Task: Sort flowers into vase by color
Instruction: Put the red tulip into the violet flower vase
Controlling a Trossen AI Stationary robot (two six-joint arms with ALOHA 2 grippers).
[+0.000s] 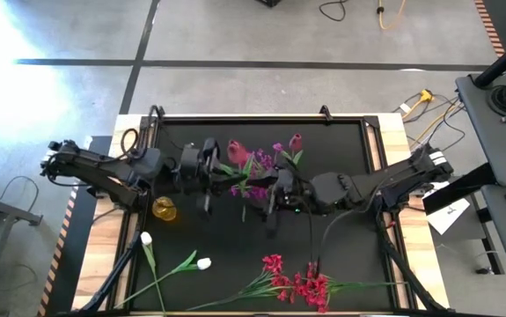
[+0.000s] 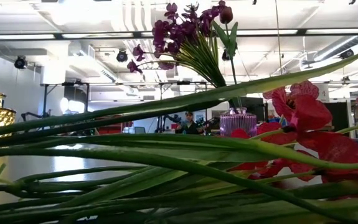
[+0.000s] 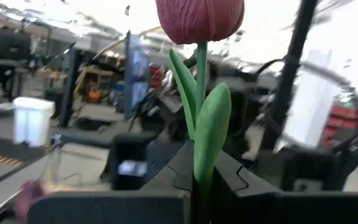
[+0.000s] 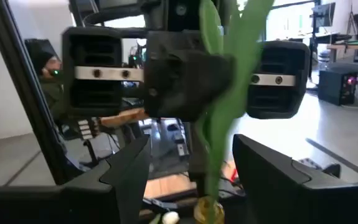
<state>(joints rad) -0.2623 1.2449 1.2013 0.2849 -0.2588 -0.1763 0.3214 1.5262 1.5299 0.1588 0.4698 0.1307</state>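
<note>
My left gripper (image 1: pixel 217 169) is shut on a pink tulip (image 1: pixel 236 151), whose bud (image 3: pixel 199 18) stands above the fingers. My right gripper (image 1: pixel 268 199) faces it, open, one finger on each side of the green stalk (image 4: pixel 216 143) without touching it. Purple blossoms (image 2: pixel 182 34) and a second pink tulip (image 1: pixel 295 141) stand with their stalks in a pink glass vase (image 2: pixel 238 121). A gold vase (image 1: pixel 165 209) stands near the left gripper. Two white tulips (image 1: pixel 202 262) and red blossom stems (image 1: pixel 297 283) lie flat near the table's near edge. My left gripper pinches the pink tulip's stalk (image 3: pixel 201 171) between its two fingers, just below the long leaf (image 3: pixel 211 130). The fingers lie across the stalk, coming level from the table's left. The tulip is lifted clear, with its bud above the fingers.
The black mat (image 1: pixel 341 238) lies inside a wooden table frame (image 1: pixel 393 132). Long green stalks (image 2: pixel 135 162) of the lying flowers cross the near side of the mat. Cables and a side bench (image 1: pixel 499 97) lie beyond the table's right edge.
</note>
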